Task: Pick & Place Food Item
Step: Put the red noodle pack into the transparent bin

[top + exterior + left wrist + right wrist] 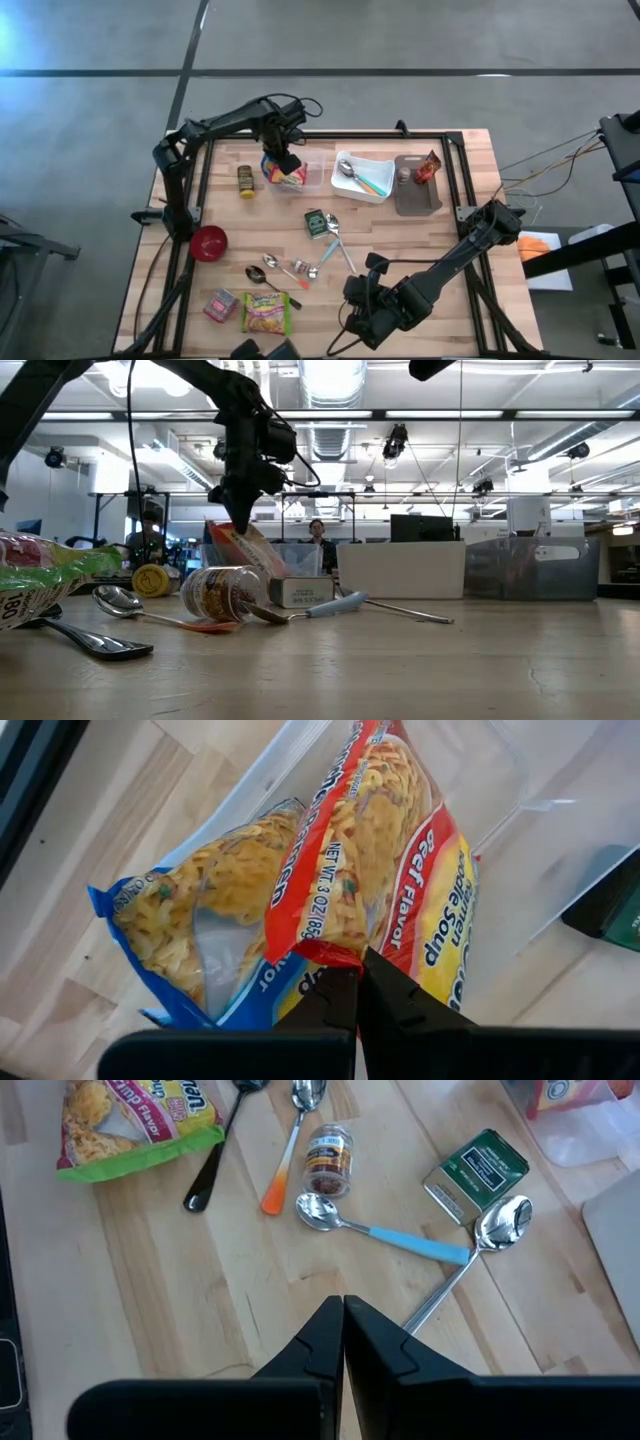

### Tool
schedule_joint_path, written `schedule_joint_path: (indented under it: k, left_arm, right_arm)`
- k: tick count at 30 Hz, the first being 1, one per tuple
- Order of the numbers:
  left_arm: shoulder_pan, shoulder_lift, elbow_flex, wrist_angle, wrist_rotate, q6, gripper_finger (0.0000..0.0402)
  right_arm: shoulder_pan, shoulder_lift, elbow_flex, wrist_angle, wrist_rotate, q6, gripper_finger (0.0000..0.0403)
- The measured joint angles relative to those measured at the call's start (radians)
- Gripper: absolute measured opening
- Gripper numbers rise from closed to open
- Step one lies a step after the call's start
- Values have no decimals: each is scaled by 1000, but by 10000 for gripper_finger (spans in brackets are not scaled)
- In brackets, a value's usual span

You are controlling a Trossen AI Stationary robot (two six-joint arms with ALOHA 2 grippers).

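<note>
High view: looks straight down on the whole table. Low view: sits at table-top level, facing across it into the room. Left wrist view: close above the clear bin. Right wrist view: higher, sharing the green tin and spice jar with the high view.

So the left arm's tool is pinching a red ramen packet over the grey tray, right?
Not quite. The left tool is pinching the red ramen packet, but over the clear plastic bin, not the grey tray. The high view shows it.
</note>
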Motion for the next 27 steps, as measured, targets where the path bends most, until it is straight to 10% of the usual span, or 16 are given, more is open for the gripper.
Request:
schedule_joint_path:
  k: [27]
  left_arm:
    - [3, -5, 45, -49, -60, -25, 0]
  right_arm:
    - [0, 0, -2, 5, -1, 16, 8]
